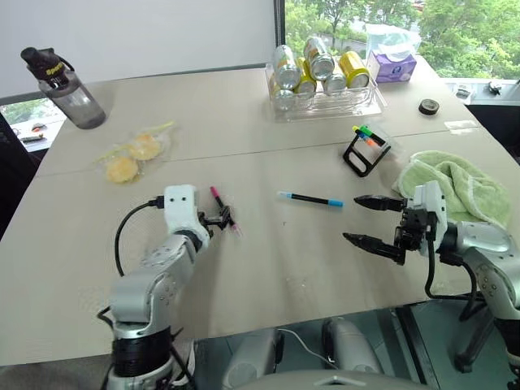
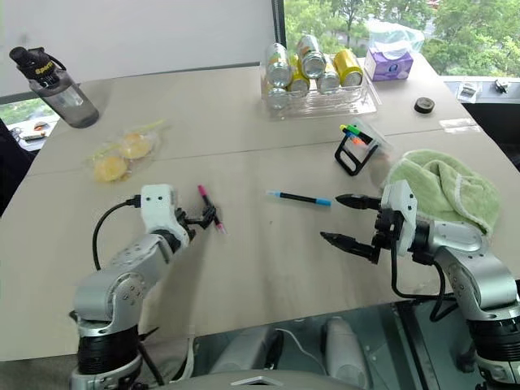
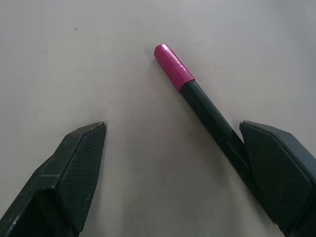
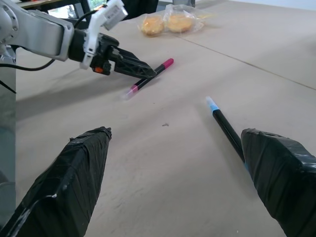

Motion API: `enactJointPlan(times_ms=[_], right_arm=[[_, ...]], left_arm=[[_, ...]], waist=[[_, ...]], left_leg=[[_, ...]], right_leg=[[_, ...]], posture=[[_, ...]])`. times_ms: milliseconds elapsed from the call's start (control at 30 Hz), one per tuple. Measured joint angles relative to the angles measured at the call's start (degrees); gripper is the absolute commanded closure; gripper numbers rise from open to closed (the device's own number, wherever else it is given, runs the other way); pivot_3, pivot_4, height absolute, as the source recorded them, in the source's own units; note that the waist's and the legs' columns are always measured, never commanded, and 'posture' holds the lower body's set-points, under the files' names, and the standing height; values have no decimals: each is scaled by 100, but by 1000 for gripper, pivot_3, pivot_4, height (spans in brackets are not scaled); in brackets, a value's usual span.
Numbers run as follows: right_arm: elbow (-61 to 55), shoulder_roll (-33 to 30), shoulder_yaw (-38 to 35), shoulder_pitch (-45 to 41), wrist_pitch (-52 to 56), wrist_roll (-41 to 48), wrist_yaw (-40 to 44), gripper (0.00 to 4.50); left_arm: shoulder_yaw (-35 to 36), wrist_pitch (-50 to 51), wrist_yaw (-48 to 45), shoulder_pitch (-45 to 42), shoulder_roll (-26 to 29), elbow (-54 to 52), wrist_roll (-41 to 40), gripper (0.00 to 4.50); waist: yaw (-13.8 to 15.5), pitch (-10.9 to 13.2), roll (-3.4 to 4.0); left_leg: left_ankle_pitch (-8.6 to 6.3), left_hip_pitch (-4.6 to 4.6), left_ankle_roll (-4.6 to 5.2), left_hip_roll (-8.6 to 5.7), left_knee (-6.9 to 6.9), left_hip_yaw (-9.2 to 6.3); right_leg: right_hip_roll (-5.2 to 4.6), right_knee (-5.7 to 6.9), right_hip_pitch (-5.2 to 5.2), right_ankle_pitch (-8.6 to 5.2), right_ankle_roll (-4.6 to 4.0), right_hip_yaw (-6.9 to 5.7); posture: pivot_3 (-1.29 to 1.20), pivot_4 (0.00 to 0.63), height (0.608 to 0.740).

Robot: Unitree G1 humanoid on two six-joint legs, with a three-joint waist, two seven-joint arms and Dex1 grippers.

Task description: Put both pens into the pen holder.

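Left eye view: our left gripper (image 1: pixel 226 219) is wide open, empty, its fingertips over the pink-capped pen (image 1: pixel 216 198) w/o gripping it, near-left on the table (image 1: pixel 268 268). Blue-capped pen (image 1: pixel 310 199) lies mid-table, betw. both arms. Our right gripper (image 1: pixel 357 219) is spread fully, holding nothing, pointing left. Pen holder (image 1: pixel 364 151) stands farther right, beside the green towel (image 1: pixel 455 183), w/ short markers (image 1: pixel 366 133) in it.

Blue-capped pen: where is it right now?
The slim black blue-capped pen lies flat on the beige table near its middle, between the two grippers, closer to the open right gripper, with the small black pen holder beyond it.
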Motion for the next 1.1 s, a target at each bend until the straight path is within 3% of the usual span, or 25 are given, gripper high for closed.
enactJointPlan(times_ms=[233,267,400,567,600,700,767,833,933,1033,1100], right_arm=[[-4,-217,15,74,32,12,63,0],[-12,-233,14,98,34,16,68,0],[-163,-236,11,139,127,98,63,0],[-259,-236,11,163,155,144,28,0],[-260,-236,11,174,155,144,26,0],[-260,-236,11,197,155,145,20,0],[-262,-205,15,190,157,151,-1,0],[-265,-133,20,125,258,154,-156,0],[-268,77,35,-95,458,164,-510,0],[-275,322,69,-495,1020,337,-1045,0],[-312,398,70,-718,1399,588,-1230,0]], left_arm=[[-218,685,386,-352,-227,-61,451,60],[-279,921,494,-423,-262,-128,561,636],[-528,1513,754,-560,-405,-302,869,2045],[-813,1624,772,-554,-438,-346,1097,4352],[-800,1636,772,-544,-458,-349,1148,4491],[-640,1648,758,-520,-630,-349,1215,4491],[-189,1648,714,-557,-1051,-350,1210,4491],[-41,1426,414,-450,-1026,-338,1135,4491],[-6,528,-247,-120,-992,-308,915,4491],[-479,-815,-1504,342,-617,-247,673,4491],[-672,-1179,-1989,379,-575,-246,483,4491]], waist=[[-10,-3,1],[-9,-4,1],[-26,-13,4],[-126,-36,7],[-156,-39,11],[-191,-50,25],[-190,-64,34],[-192,-68,39],[-163,-68,39],[-53,-61,29],[18,-59,27]], left_leg=[[0,4,0,0,0,5],[0,4,0,0,1,7],[0,9,-1,1,0,11],[-2,16,-3,8,-3,19],[-2,18,-3,9,-3,20],[-3,24,-6,18,-3,32],[-4,27,-6,19,-2,35],[-5,29,-8,23,-3,37],[-5,24,-8,24,0,35],[-4,4,-8,19,7,23],[-4,-6,-7,17,8,13]], right_leg=[[0,4,0,0,1,4],[0,4,1,0,1,6],[4,5,1,1,2,13],[14,5,1,1,2,24],[15,5,1,1,2,25],[24,10,1,1,2,36],[25,10,3,1,2,37],[28,11,4,1,2,39],[27,11,2,1,1,36],[18,8,-4,3,-2,21],[14,-2,-3,3,-2,11]], posture=[[0,150,739],[0,150,739],[0,150,739],[0,150,739],[0,150,739],[0,150,739],[0,150,739],[0,150,739],[0,150,739],[0,150,739],[0,150,739]])
